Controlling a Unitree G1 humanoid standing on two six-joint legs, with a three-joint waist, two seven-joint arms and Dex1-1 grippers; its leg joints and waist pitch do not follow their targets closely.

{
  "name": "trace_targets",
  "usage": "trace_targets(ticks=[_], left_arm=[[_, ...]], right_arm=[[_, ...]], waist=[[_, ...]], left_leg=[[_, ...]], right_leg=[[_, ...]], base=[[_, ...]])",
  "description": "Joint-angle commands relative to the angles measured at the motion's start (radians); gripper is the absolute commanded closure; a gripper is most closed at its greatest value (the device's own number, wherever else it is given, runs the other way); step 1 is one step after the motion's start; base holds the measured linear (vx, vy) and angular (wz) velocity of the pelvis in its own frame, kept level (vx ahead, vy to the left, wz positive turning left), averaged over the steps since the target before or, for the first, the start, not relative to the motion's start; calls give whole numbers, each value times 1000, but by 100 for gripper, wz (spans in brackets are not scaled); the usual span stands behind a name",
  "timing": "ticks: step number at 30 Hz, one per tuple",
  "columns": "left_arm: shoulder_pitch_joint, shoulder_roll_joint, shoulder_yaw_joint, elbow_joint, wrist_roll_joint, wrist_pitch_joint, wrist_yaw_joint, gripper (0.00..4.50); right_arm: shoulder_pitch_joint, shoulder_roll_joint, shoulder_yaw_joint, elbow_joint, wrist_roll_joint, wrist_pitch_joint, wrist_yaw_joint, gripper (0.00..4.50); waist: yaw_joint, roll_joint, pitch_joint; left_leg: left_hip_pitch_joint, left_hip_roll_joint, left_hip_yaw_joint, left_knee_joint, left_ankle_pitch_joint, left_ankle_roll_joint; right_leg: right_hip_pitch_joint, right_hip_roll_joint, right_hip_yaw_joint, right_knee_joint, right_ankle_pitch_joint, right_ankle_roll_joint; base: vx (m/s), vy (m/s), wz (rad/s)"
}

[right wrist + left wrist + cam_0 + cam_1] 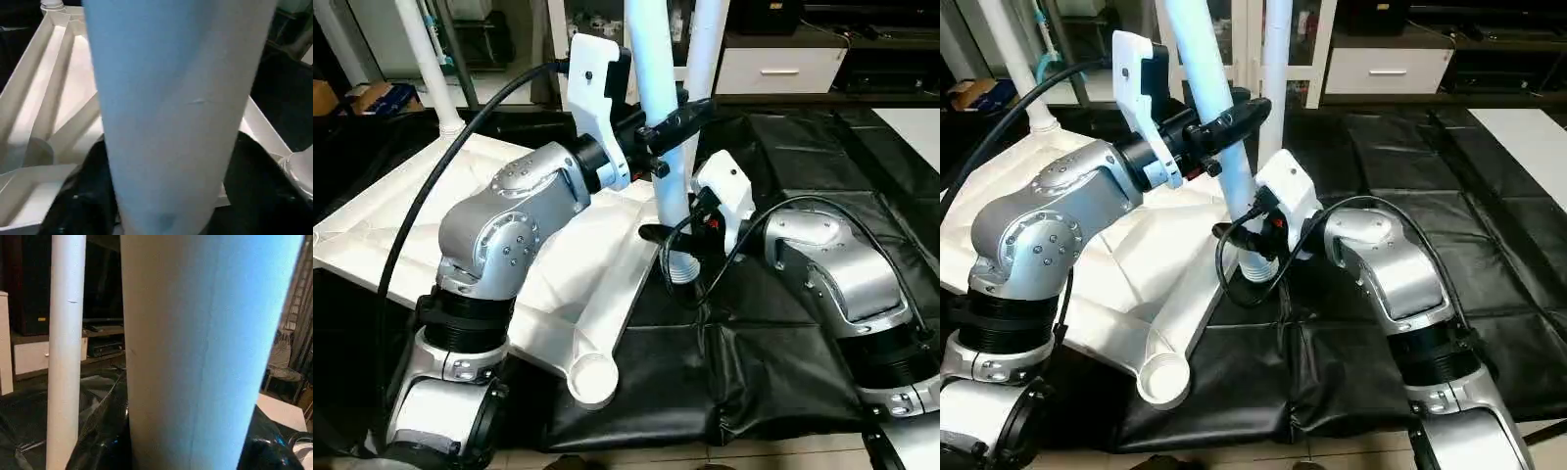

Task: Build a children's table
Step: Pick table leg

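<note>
Head views: tabletop (558, 284) lay underside-up on the black sheet (783, 343), ribs showing, near corner socket (592, 377) empty and facing up. Two legs already stood in the far sockets, one at far left (429, 69) and one behind (705, 59). Third leg (1214, 127) was near-upright, tilted slightly, long axis roughly vertical, threaded end (1255, 266) low beside the top's right edge, in the air over the black sheet; not seated. Left gripper (668, 132) was clamped around the leg mid-shaft, fingers wrapping it. Right gripper (1252, 227) sat lower, next to the threaded end, fingers on either side of the tube; whether they'd bitten or just bracketed it, can't tell. The right was the nearer hand to the thread, so any twist or seating correction likely falls to it, with the left holding the axis. Left wrist view: leg shaft (205, 352) pressed right up against the camera, back leg (66, 352) beside it, apart. Right wrist view: same shaft (176, 112) between dark fingers (88, 196), ribbed underside (54, 98) right behind. In the way: cables looping around the right wrist close to the thread, plus sheet folds.
</note>
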Motion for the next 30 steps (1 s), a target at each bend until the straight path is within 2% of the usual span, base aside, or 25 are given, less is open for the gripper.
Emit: trace_targets(ticks=[1,2,4,5,7,14,18,19,21,22,23,24,25,28,30], left_arm=[[-9,-5,-3,-31,-6,10,-15,279],[-9,-5,-3,-31,-6,10,-15,279],[-13,-15,2,-39,-7,10,-15,279],[-13,-15,2,-39,-7,10,-15,279],[-14,-17,3,-42,-10,13,-16,279],[-16,-27,7,-54,-31,28,-20,279],[-19,-24,15,-39,-13,25,-8,279],[-21,-29,42,-16,-14,32,13,244],[-13,3,49,19,14,22,0,209],[-8,22,41,28,32,11,-14,204],[3,35,46,38,34,4,-32,204],[6,38,48,40,33,2,-37,196],[19,57,52,46,31,1,-60,182],[60,118,57,34,4,9,-158,161],[90,155,57,22,-7,1,-231,137]], right_arm=[[-3,9,-9,13,20,16,1,184],[-3,9,-9,13,20,16,1,200],[3,35,-44,33,54,48,-4,209],[3,35,-44,33,54,48,-4,233],[3,44,-54,43,62,53,-4,246],[3,52,-65,70,78,62,0,257],[2,49,-86,77,86,56,-5,257],[1,42,-101,71,91,52,-8,257],[3,29,-135,54,108,49,-8,257],[4,25,-150,48,116,48,-9,257],[6,26,-188,34,145,61,-12,257],[7,26,-199,30,153,65,-14,257],[13,21,-238,16,184,81,-14,261],[35,-5,-343,10,249,111,-24,265],[56,-25,-390,8,279,127,-23,265]], waist=[[-1,0,-85],[-1,0,-84],[-1,-1,-85],[0,0,-85],[1,-1,-85],[0,0,-84],[1,0,-86],[2,0,-86],[2,-1,-86],[2,-1,-86],[1,-3,-85],[5,-1,-86],[5,-1,-86],[4,0,-87],[5,2,-88]], left_leg=[[49,112,-66,-88,-188,-57],[49,112,-66,-88,-187,-55],[48,111,-65,-87,-183,-46],[48,113,-67,-87,-184,-46],[48,112,-66,-87,-175,-48],[49,112,-66,-90,-200,-67],[49,111,-66,-88,-182,-61],[49,111,-66,-87,-176,-58],[49,110,-65,-86,-179,-53],[49,110,-66,-87,-180,-53],[49,110,-65,-88,-187,-49],[53,111,-65,-87,-186,-50],[53,110,-65,-88,-175,-56],[53,107,-63,-88,-162,-50],[55,107,-61,-88,-157,-51]], right_leg=[[29,-42,28,-40,-27,-216],[30,-42,28,-40,-27,-217],[31,-44,29,-41,-23,-224],[31,-45,29,-41,-25,-225],[30,-42,27,-38,-19,-223],[28,-41,27,-39,-45,-213],[29,-42,27,-38,-25,-215],[30,-43,27,-38,-18,-216],[30,-43,27,-39,-27,-217],[30,-43,27,-39,-32,-215],[30,-44,29,-42,-50,-209],[29,-45,28,-43,-52,-208],[28,-39,25,-39,-45,-208],[27,-37,23,-38,-35,-204],[25,-38,22,-37,-39,-206]], base=[[0,0,0],[0,0,0],[0,0,0],[0,0,0],[0,0,0],[0,0,0],[0,0,0],[0,0,0],[0,0,0],[0,0,0],[0,0,0],[0,0,0],[0,0,0],[0,0,0],[0,0,0]])
